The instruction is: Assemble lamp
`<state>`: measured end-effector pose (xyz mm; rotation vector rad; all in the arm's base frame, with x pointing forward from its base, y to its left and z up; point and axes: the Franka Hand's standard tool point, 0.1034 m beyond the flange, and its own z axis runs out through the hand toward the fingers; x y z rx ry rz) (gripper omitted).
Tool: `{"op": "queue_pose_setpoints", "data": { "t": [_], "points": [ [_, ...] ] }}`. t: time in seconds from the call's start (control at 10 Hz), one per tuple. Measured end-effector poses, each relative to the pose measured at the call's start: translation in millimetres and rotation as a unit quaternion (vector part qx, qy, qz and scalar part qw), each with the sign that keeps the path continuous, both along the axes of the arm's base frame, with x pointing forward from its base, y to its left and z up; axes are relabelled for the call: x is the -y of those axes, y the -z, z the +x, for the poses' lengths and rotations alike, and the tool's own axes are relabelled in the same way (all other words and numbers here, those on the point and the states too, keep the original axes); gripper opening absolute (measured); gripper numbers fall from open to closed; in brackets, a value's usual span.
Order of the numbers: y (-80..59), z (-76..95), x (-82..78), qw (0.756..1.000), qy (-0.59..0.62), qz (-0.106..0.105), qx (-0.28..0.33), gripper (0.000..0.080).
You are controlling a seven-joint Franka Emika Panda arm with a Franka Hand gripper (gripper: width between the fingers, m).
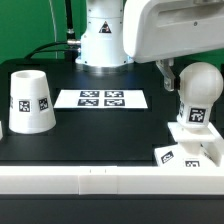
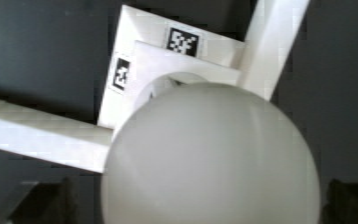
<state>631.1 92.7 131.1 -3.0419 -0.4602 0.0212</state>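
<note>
On the table (image 1: 100, 135), the shade (image 1: 30, 100) stands at the exterior view's left, the marker board (image 1: 100, 98) lies mid-table, and the bulb (image 1: 197, 95) stands upright on the base (image 1: 188, 152) at the right. The hand (image 1: 171, 76) hangs beside the bulb; open or closed, I cannot tell.

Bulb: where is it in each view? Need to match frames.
Exterior view: the bulb stands at the exterior view's right, on the base.
Wrist view: the bulb fills the middle, close to the camera.
Shared landmark: the tagged base under the bulb.
</note>
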Motion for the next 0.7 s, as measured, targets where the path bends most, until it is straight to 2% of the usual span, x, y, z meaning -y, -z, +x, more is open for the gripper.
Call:
{"op": "queue_pose_setpoints", "data": {
  "t": [0.1,0.3,0.5,0.6,0.7],
  "points": [
    [0.8,-0.3,-2.2,1.0,-0.014,-0.01,0.002,0.0698],
    [4.0,-0.3,-5.5,1.0,-0.018,-0.008,0.011,0.0698],
    [4.3,0.3,-1.1,1.0,-0.016,-0.008,0.011,0.0698],
    [4.2,0.3,-2.1,1.0,-0.016,-0.008,0.011,0.0601],
    [4.2,0.3,-2.1,1.0,-0.016,-0.008,0.011,0.0574]
  ]
}}
